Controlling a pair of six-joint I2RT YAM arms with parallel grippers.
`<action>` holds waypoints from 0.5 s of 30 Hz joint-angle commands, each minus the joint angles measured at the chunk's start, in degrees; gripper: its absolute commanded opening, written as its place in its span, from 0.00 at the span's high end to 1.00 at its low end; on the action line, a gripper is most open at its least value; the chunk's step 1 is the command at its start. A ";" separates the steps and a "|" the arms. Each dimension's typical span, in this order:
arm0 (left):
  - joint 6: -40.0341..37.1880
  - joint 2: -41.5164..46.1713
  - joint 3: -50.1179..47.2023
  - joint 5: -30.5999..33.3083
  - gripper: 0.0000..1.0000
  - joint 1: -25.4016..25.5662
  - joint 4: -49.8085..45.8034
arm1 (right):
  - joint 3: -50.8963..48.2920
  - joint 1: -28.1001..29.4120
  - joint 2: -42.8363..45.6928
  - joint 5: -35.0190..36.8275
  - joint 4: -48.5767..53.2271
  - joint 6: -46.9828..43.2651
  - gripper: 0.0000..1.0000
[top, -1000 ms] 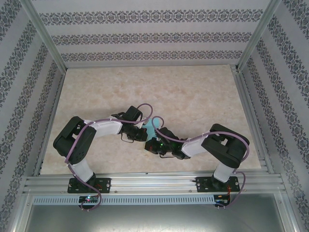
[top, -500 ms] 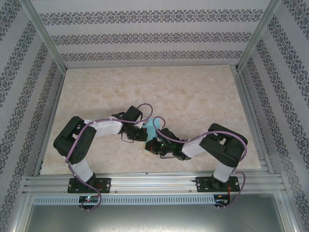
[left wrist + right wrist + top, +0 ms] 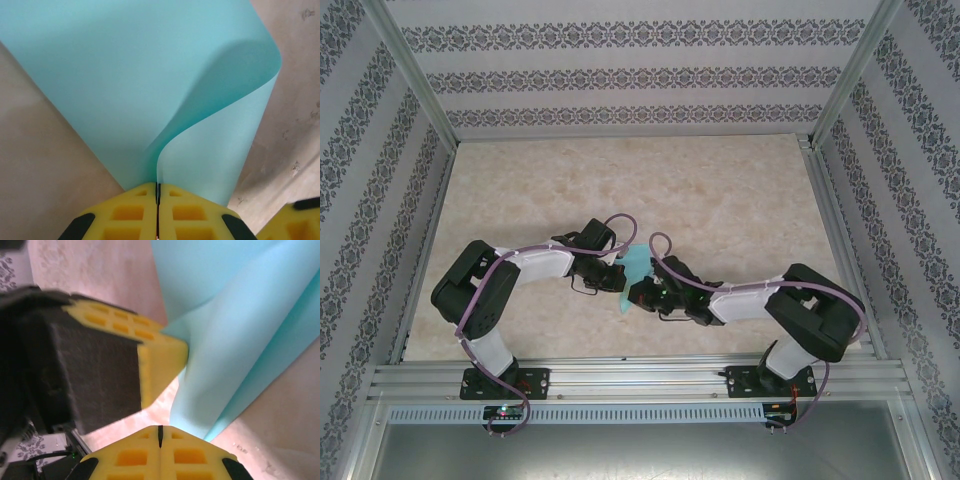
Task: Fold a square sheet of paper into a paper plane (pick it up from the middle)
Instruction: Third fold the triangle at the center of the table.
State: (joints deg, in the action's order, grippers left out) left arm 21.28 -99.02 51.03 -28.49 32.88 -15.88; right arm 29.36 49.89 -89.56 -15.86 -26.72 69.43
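**Sheet pinched at near-middle of desk; first fold in hand**

Desk: pale marbled top. All the work sits at its near middle. Left arm and right arm both reach inward and meet there, wrists close together.

Square sheet of paper: turquoise, between the two wrists, a little left of centre. It is not flat. The left wrist view shows it bent over on itself in a soft loop with no crease pressed in, and one flap curls up and to the right.

Left gripper: yellow fingers pressed together, clamped on the sheet where the two layers of the bend meet.

Right gripper: fingers together, tip just beside the sheet's lower edge. Cannot tell whether any paper is caught between them. In the right wrist view, one finger of the left gripper rests against the sheet on its left side.

Judgement: early in the task. A first fold is being formed and there is no plane shape yet.

To do this step well:
- Use the left pinch as the anchor.
- Give the right fingers a definite hold on the free edge, not a brush past it.
- Bring edge squarely onto edge before flattening.
- Press the loop down against the desk from the pinch outward, so the crease runs straight.

Risks: thin paper slipping or creasing skew, and the wrists knocking each other at this spacing
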 commanded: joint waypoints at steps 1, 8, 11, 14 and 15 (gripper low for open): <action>-0.98 -2.14 -0.12 1.99 0.91 -0.44 -2.23 | 1.27 -1.60 -0.88 -0.94 0.57 -1.84 0.97; -1.19 -2.07 -0.03 2.08 0.91 -0.45 -2.49 | 4.69 -3.01 -4.41 -2.75 -0.11 -2.49 0.97; -1.25 -2.18 0.05 2.09 0.91 -0.47 -2.56 | 4.98 -3.26 -6.21 -2.37 1.21 -2.94 0.97; -1.43 -2.10 0.09 2.26 0.91 -0.46 -2.74 | 3.20 -3.22 -8.22 -1.98 -0.83 -1.76 0.97; -1.49 -2.11 -0.01 2.28 0.92 -0.45 -2.75 | 2.87 -3.22 -8.98 -2.06 -1.41 -1.66 0.97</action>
State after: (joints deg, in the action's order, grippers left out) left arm 21.28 -99.07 51.13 -27.83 32.75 -15.99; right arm 33.36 46.96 -94.89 -18.92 -28.12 68.16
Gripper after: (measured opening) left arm 0.088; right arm 0.040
